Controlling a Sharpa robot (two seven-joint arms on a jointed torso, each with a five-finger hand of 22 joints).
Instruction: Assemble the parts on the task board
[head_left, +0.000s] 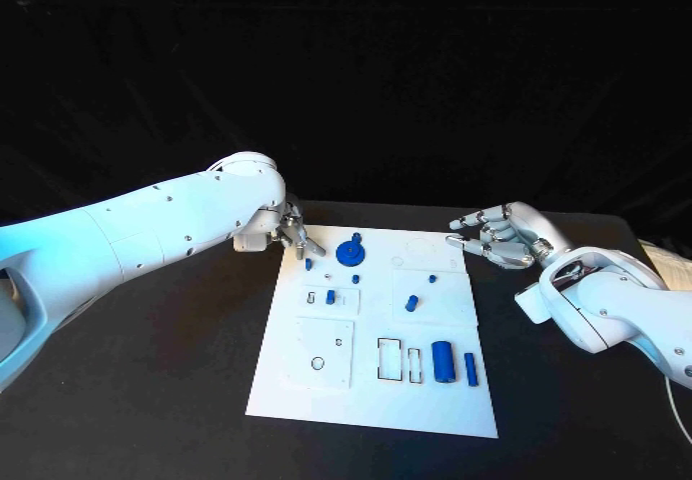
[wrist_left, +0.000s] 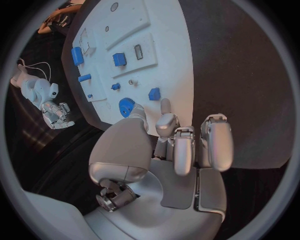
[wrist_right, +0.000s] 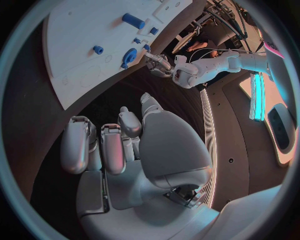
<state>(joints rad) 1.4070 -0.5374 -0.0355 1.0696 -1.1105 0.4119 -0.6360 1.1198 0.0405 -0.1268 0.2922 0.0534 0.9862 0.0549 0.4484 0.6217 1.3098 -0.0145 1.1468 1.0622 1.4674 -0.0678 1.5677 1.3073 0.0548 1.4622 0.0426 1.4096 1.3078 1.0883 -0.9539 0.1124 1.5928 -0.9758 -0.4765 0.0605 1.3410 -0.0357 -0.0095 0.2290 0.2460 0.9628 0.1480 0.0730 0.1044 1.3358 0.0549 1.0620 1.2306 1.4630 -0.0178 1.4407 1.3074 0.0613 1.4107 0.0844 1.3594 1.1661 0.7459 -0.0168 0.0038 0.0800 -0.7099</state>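
Both hands at the task board's far corners, holding nothing.

The matte white task board (head_left: 289, 385) carries glossy blue parts; the round geared part (head_left: 351, 251) lies just beside the left hand (head_left: 283, 232), whose fingers seem loosely curled. The right hand (head_left: 498, 235) likewise.

The left hand (wrist_left: 187, 142) is seen empty, fingers curled, above the task board's (wrist_left: 165, 50) edge, near a blue gear-shaped part (wrist_left: 127, 107).

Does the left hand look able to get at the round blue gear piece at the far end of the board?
Probably yes. The left hand hovers beside the blue gear at the task board's far edge, holding nothing, with nothing between them.
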